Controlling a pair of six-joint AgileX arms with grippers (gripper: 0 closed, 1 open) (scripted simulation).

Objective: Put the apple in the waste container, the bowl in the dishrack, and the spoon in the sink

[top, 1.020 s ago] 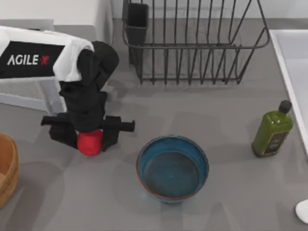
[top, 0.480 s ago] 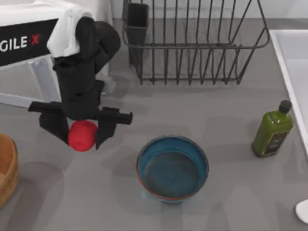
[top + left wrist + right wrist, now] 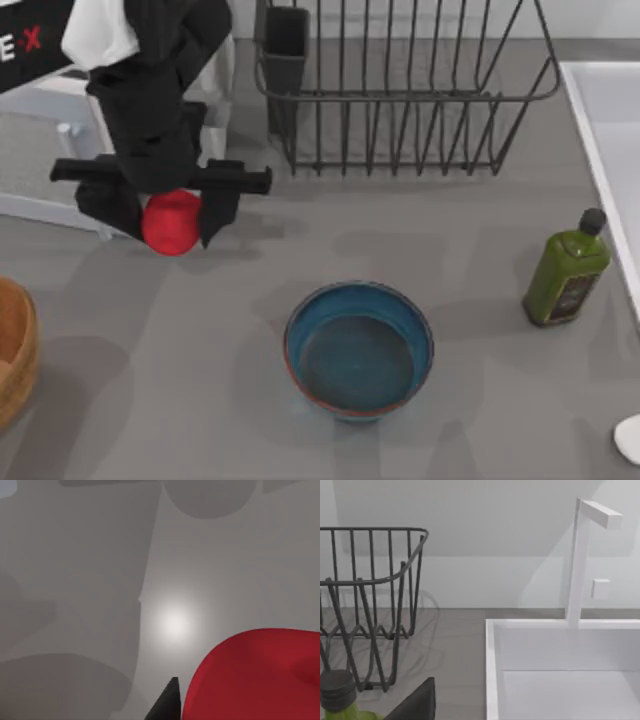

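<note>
One job is in hand out of three: the apple (image 3: 171,222) has to go in the bin (image 3: 14,350). The left claw (image 3: 168,215) holds the apple tight between its two black fingers, up above the grey table (image 3: 480,250), near the top view's left side. In the left wrist view the apple (image 3: 260,675) shows big and red, with bare table far below it, so I think it is lifted well clear.

The bin sits at the left edge of the table, near the front, and the apple is not over it yet. I think the next move is to carry the apple sideways and forward until it hangs over the round hole, then open the fingers and let it drop. The claw should be right above the middle, or the apple may hit the thick rim and roll away.

The bowl (image 3: 359,349) waits in the middle of the table, apart from the rack (image 3: 400,90) behind it. The spoon (image 3: 629,437) peeks in at the front right corner, just beside the sink (image 3: 600,110). A green bottle (image 3: 566,271) stands close to the sink too.

The right arm is parked near the sink; I cannot tell how its claw stands.
</note>
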